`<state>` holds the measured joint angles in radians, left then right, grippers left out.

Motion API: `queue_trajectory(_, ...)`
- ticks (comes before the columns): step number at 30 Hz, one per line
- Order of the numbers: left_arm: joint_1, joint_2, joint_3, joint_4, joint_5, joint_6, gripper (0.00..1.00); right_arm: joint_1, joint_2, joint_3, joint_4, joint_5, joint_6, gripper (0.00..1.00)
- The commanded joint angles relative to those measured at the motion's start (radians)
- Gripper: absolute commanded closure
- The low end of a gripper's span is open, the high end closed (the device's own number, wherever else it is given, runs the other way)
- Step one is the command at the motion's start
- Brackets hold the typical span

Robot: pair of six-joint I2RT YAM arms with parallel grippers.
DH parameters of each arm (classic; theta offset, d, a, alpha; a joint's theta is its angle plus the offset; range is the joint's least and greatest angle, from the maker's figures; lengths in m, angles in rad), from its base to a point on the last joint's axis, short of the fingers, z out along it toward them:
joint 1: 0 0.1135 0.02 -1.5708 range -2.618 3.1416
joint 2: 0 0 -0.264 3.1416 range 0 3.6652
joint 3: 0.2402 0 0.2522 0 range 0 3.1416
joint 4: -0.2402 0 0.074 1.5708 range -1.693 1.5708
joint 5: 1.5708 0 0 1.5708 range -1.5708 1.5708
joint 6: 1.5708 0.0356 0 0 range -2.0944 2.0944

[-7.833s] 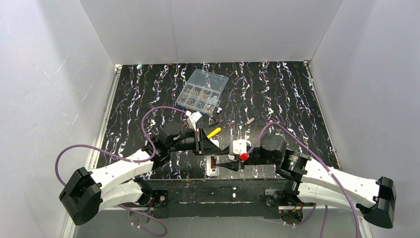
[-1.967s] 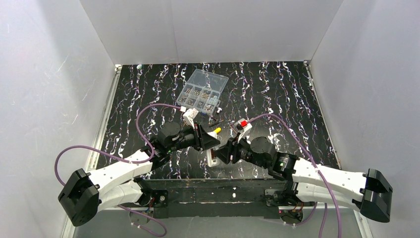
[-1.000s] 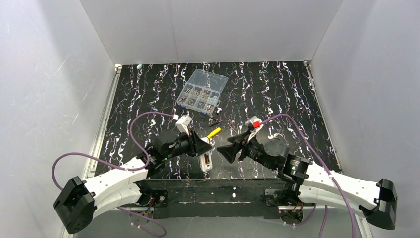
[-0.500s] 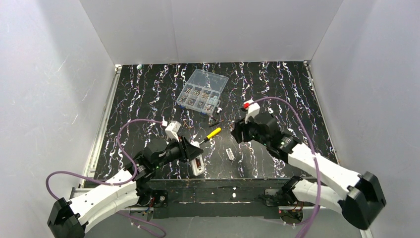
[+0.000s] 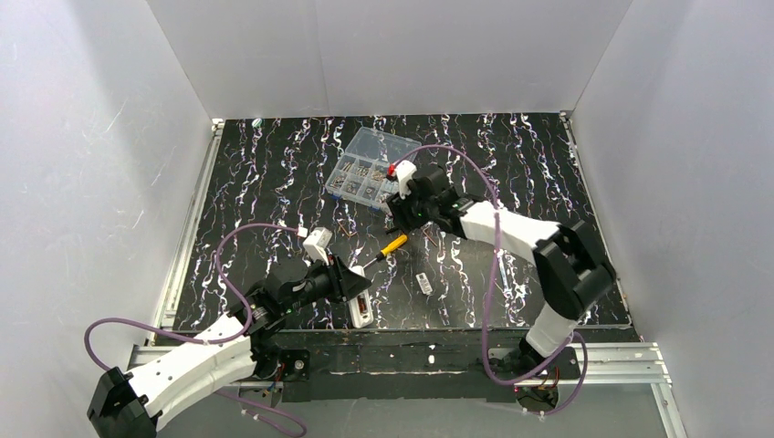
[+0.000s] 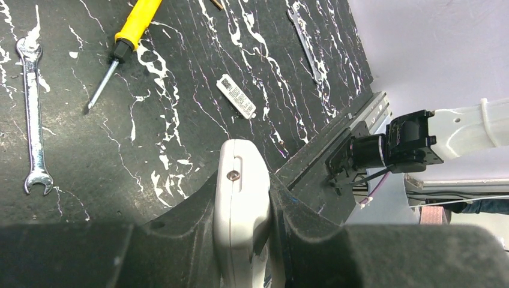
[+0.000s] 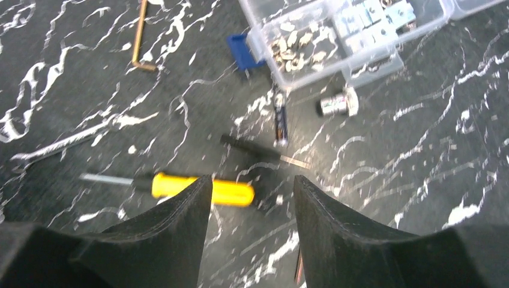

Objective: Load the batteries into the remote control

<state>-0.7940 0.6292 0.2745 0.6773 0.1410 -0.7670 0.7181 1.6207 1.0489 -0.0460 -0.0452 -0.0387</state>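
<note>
Left gripper: your left gripper (image 6: 243, 183) is clenched on the remote control (image 6: 239, 210); the jaws press its two long sides, and the rounded white end with a small screw sticks out past the fingertips

Remote control: it sits in that grip over the near edge of the table (image 5: 274, 173), left of centre in the top view; you cannot tell whether it touches the surface

Right gripper: your right gripper (image 7: 251, 183) stands released; the jaws are apart with nothing between them, and they point down at the table just beside the compartment box (image 7: 336, 30)

Under the right gripper: the yellow-handled screwdriver (image 7: 204, 189) lies flat just beyond the gap; a dark battery (image 7: 280, 123) lies farther on, close to the box's corner

Farther out: a wrench (image 6: 33, 114) lies flat beside the screwdriver's tip; a small labelled plate (image 6: 236, 104) lies alone between the screwdriver and the near edge
</note>
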Motion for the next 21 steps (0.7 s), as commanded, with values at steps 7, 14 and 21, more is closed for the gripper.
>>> queue_trajectory(7, 0.006, -0.008, 0.027, 0.020, 0.028, 0.002, 1.00, -0.040, 0.269, 0.235, 0.032, -0.040, -0.041, 0.38)
queue_trajectory(14, 0.008, 0.013, 0.031, 0.036, 0.033, 0.003, 1.00, -0.056, 0.328, 0.285, 0.014, -0.066, -0.037, 0.45)
queue_trajectory(21, 0.009, 0.019, 0.031, 0.036, 0.025, 0.007, 1.00, -0.055, 0.357, 0.298, -0.022, -0.100, -0.039, 0.55)
